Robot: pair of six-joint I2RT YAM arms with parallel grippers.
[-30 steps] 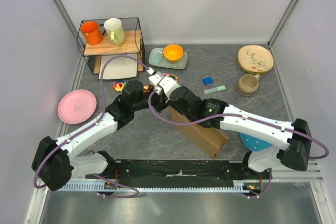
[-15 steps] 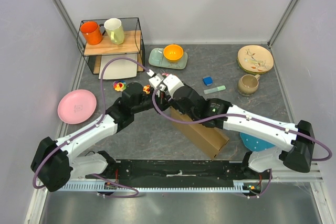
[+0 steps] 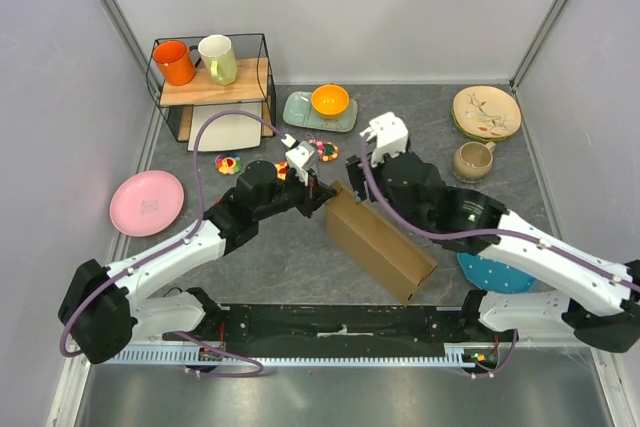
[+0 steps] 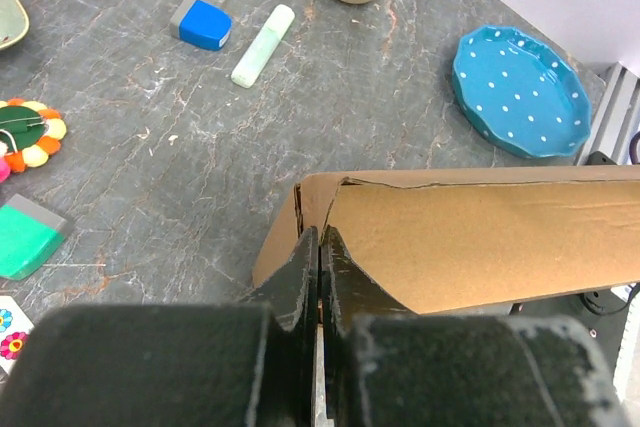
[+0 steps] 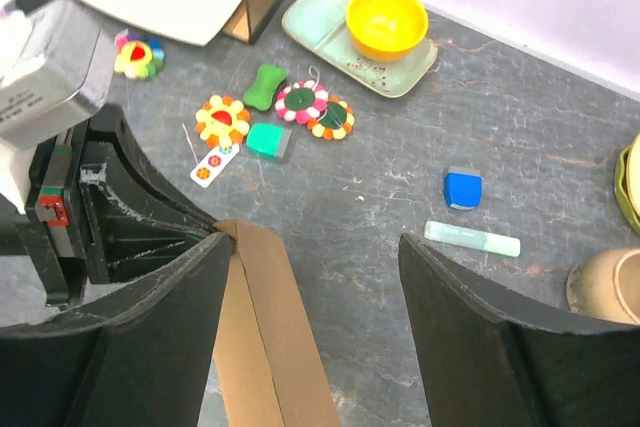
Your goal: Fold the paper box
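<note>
The paper box (image 3: pixel 380 242) lies just left of the blue dotted plate (image 3: pixel 495 272), its end farthest from that plate pinched in the closed left gripper (image 4: pixel 320 247), apparently to steady it, while the right gripper (image 5: pixel 315 242) hovers spread and empty above that same end.

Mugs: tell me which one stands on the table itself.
The tan mug, at the right beside the floral plate. The orange mug and the pale green mug stand raised on the wooden shelf at far left.

- Your left gripper (image 4: pixel 320 247) is pinched tight on the paper box (image 4: pixel 480 237) edge, arm reaching forward.
- Your right gripper (image 5: pixel 315 242) has its jaws wide apart and holds nothing.
</note>
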